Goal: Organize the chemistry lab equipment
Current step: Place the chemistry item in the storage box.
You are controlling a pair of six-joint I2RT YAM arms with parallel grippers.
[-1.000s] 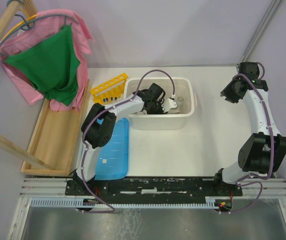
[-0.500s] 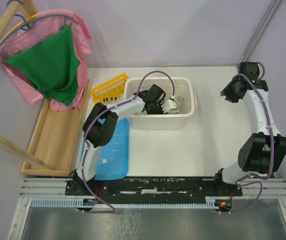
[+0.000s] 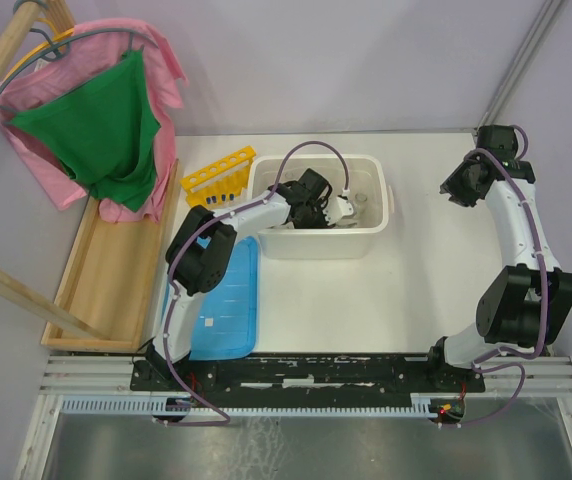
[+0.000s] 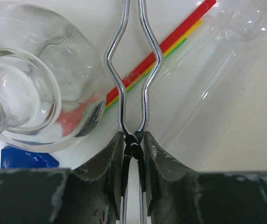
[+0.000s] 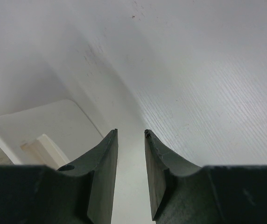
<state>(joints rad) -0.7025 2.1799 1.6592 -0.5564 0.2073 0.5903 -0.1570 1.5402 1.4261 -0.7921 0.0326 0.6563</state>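
My left gripper (image 3: 338,210) reaches into the white tub (image 3: 381,236) and is shut on the metal tongs (image 4: 121,105), pinching them at the pivot between its fingertips (image 4: 133,137). The tongs' two wire arms run away from the jaws. A clear glass flask (image 4: 35,79) lies just left of them. Thin red, yellow and green rods (image 4: 171,41) lie slantwise under the tongs, and a clear tube (image 4: 217,60) lies to the right. A blue cap (image 4: 28,158) shows at lower left. The yellow tube rack (image 3: 218,176) stands left of the tub. My right gripper (image 3: 453,188) (image 5: 130,133) is open and holds nothing.
A flat blue lid (image 3: 224,305) lies on the table in front of the rack. A long wooden tray (image 3: 106,270) runs along the left edge, with pink and green cloths (image 3: 96,130) hanging over it. The right gripper hovers near the back right wall.
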